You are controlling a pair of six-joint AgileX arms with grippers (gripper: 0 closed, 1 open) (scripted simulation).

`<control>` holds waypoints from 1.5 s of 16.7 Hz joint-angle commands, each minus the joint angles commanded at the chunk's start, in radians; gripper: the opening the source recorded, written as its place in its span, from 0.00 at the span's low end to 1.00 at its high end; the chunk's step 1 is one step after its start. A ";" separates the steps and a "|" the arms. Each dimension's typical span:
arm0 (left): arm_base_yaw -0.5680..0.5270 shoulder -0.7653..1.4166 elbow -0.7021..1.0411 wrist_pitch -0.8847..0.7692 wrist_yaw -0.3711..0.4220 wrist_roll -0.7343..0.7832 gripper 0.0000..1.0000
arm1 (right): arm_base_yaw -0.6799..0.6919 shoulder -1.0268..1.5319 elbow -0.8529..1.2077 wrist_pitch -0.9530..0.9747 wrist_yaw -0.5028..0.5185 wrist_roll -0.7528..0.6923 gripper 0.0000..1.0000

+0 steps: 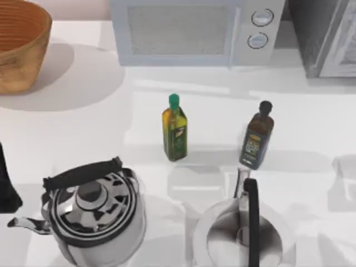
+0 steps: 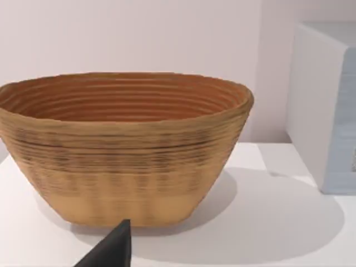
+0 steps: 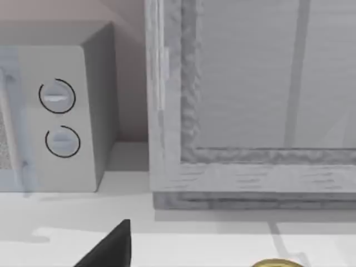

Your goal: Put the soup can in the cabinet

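Note:
The cabinet (image 1: pixel 325 39) stands at the table's back right corner, dark grey and speckled, with a pale framed door (image 3: pixel 245 167) that fills much of the right wrist view and looks shut. I cannot make out the soup can in the top view. A small yellowish round rim (image 3: pixel 275 262) peeks in at the edge of the right wrist view, and I cannot tell whether it is the can. A dark piece of my right gripper (image 3: pixel 111 247) shows in front of the cabinet. My left gripper (image 2: pixel 111 250) hangs before a woven basket (image 2: pixel 125 147), and the left arm (image 1: pixel 6 183) sits at the table's left edge.
A white microwave (image 1: pixel 194 30) with two round knobs stands left of the cabinet. The basket (image 1: pixel 19 44) is at the back left. A green-capped bottle (image 1: pixel 174 129) and a dark bottle (image 1: pixel 257 136) stand mid-table. Two metal kettles (image 1: pixel 92 208) (image 1: pixel 242 228) occupy the front.

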 joint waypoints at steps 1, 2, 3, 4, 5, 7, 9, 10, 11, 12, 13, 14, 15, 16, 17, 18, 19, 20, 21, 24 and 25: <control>0.000 0.000 0.000 0.000 0.000 0.000 1.00 | 0.000 0.000 0.000 0.000 0.000 0.000 1.00; 0.000 0.000 0.000 0.000 0.000 0.000 1.00 | 0.000 0.000 0.000 0.000 0.000 0.000 1.00; 0.000 0.000 0.000 0.000 0.000 0.000 1.00 | -0.001 0.010 0.000 0.010 -0.002 0.000 1.00; 0.000 0.000 0.000 0.000 0.000 0.000 1.00 | -0.003 0.031 0.001 0.030 -0.005 -0.001 1.00; 0.000 0.000 0.000 0.000 0.000 0.000 1.00 | -0.005 0.062 0.001 0.061 -0.010 -0.003 1.00; 0.000 0.000 0.000 0.000 0.000 0.000 1.00 | -0.013 0.157 0.003 0.152 -0.022 -0.005 1.00; 0.000 0.000 0.000 0.000 0.000 0.000 1.00 | -0.023 0.294 0.005 0.279 -0.037 -0.009 1.00; 0.000 0.000 0.000 0.000 0.000 0.000 1.00 | -0.030 0.377 0.006 0.352 -0.046 -0.010 1.00; 0.000 0.000 0.000 0.000 0.000 0.000 1.00 | -0.037 0.468 0.007 0.431 -0.055 -0.012 1.00; 0.000 0.000 0.000 0.000 0.000 0.000 1.00 | -0.045 0.566 0.008 0.514 -0.064 -0.014 1.00; 0.000 0.000 0.000 0.000 0.000 0.000 1.00 | -0.053 0.669 0.009 0.601 -0.074 -0.015 1.00; 0.000 0.000 0.000 0.000 0.000 0.000 1.00 | -0.062 0.777 0.010 0.690 -0.083 -0.017 1.00; 0.000 0.000 0.000 0.000 0.000 0.000 1.00 | -0.071 0.888 0.011 0.779 -0.091 -0.018 1.00; 0.000 0.000 0.000 0.000 0.000 0.000 1.00 | -0.080 1.001 0.011 0.869 -0.100 -0.020 1.00; 0.000 0.000 0.000 0.000 0.000 0.000 1.00 | -0.090 1.114 0.012 0.957 -0.107 -0.022 1.00; 0.000 0.000 0.000 0.000 0.000 0.000 1.00 | -0.100 1.225 0.013 1.044 -0.115 -0.023 1.00; 0.000 0.000 0.000 0.000 0.000 0.000 1.00 | -0.110 1.333 0.014 1.128 -0.121 -0.025 1.00; 0.000 0.000 0.000 0.000 0.000 0.000 1.00 | -0.121 1.435 0.014 1.210 -0.127 -0.027 1.00; 0.000 0.000 0.000 0.000 0.000 0.000 1.00 | -0.131 1.531 0.015 1.288 -0.132 -0.028 1.00; 0.000 0.000 0.000 0.000 0.000 0.000 1.00 | -0.158 1.769 0.017 1.485 -0.144 -0.032 1.00; 0.000 0.000 0.000 0.000 0.000 0.000 1.00 | -0.166 1.829 0.018 1.536 -0.146 -0.033 1.00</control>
